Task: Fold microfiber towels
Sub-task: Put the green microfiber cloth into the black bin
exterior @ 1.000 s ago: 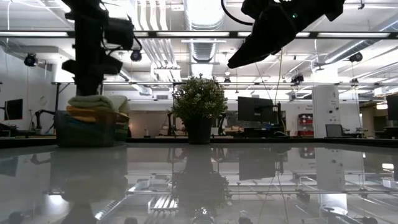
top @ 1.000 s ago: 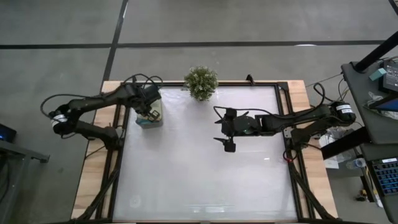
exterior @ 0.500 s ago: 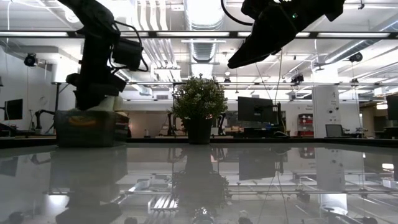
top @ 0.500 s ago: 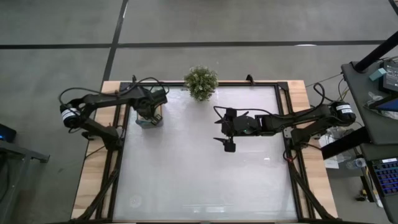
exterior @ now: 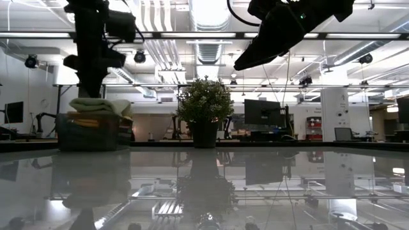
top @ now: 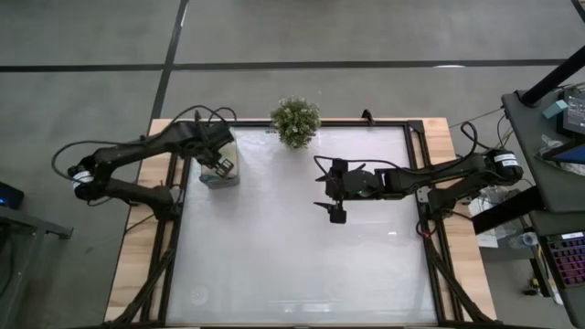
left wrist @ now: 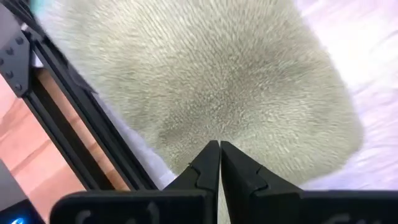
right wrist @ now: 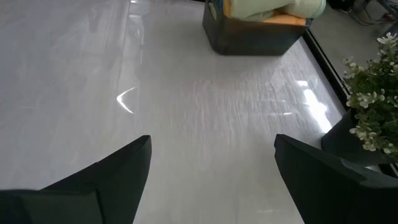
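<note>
Worktop [top: 292, 256], glossy and white, takes up the near part of the scene and mirrors the ceiling lights in the low view. Above its middle hangs the right gripper [top: 334, 194], reaching in from the right edge, its fingers [right wrist: 112, 180] spread wide with nothing between them; in its own wrist view only bare surface lies under them. Farther back, at the far left corner, a dark grey tray [top: 219, 175] sits just inside the black frame rail, holding the stacked towels [exterior: 96, 108]: a pale green towel [right wrist: 267, 7] lies on top, an orange towel [right wrist: 283, 20] shows just under it, and a sliver of blue peeks lower down in the low view. The left gripper [top: 219, 164] hangs directly over this tray, pointing down at the pile. Its fingers [left wrist: 205, 165] are pressed together, tip against tip, and in the left wrist view their points sit against or just above the fuzzy surface of the pale green towel; whether any cloth is caught between them cannot be told. At the far edge, to the right of the tray and well apart from both arms, stands a small bushy plant [top: 295, 119] in a dark pot.
</note>
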